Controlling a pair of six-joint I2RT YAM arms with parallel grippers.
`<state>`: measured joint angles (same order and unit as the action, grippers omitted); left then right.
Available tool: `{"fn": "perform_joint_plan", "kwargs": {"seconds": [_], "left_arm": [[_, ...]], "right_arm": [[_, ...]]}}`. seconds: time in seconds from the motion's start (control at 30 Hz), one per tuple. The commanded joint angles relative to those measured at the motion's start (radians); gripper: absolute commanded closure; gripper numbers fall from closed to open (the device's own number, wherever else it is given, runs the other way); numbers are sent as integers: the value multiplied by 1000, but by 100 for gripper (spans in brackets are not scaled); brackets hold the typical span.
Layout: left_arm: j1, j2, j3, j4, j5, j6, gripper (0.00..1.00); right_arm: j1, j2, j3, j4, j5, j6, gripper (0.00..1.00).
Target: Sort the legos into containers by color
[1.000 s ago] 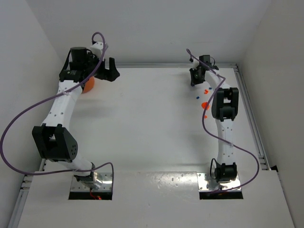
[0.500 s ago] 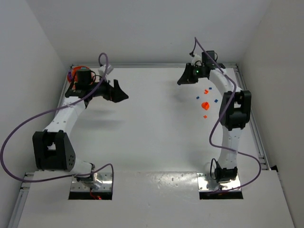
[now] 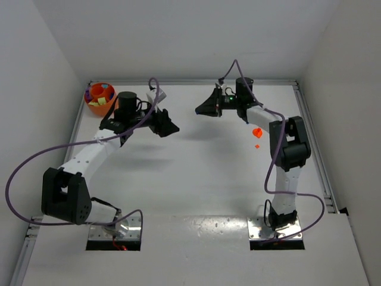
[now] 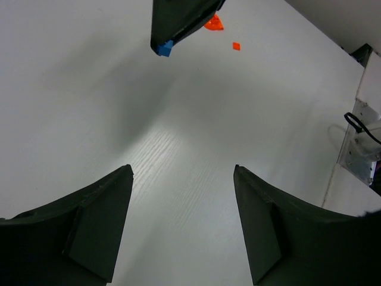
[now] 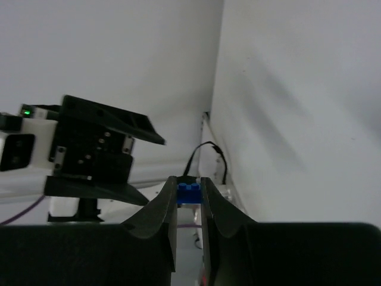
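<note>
Right wrist view: blue brick [image 5: 189,193] pinched, facing the left gripper [image 4: 183,170]

The right gripper [image 3: 199,111] is closed on the blue brick at its very tips, the brick's narrow side running from jaw to jaw. It hangs over the table [image 3: 196,179], aimed at the left gripper, which gapes empty and points back. The bowl [image 3: 95,111] sits far-left, nearer that gripper.
</note>
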<state>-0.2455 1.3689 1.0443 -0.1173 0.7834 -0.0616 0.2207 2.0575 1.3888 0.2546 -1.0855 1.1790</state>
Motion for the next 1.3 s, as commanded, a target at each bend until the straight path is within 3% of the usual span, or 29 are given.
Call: {"fn": "perform_joint_plan", "kwargs": {"seconds": [0.0,0.37,0.47,0.9,1.27], "left_arm": [[-31,21,49,51,-13,15,27],[-81,73,102,71,-23,16,34],[-90,85,124,91,-23,-6,40],[-109,134,166,91,-53,-15,47],[-109,144,186,100,-93,-6,62]], "right_arm": [[28,-57,6,278,-54,244,96],[95,-39,-17,380,-36,409,97],[106,-39,-27,380,-36,409,97],[144,-39,-36,391,-36,418,97],[154,-39,-36,391,-36,418,97]]}}
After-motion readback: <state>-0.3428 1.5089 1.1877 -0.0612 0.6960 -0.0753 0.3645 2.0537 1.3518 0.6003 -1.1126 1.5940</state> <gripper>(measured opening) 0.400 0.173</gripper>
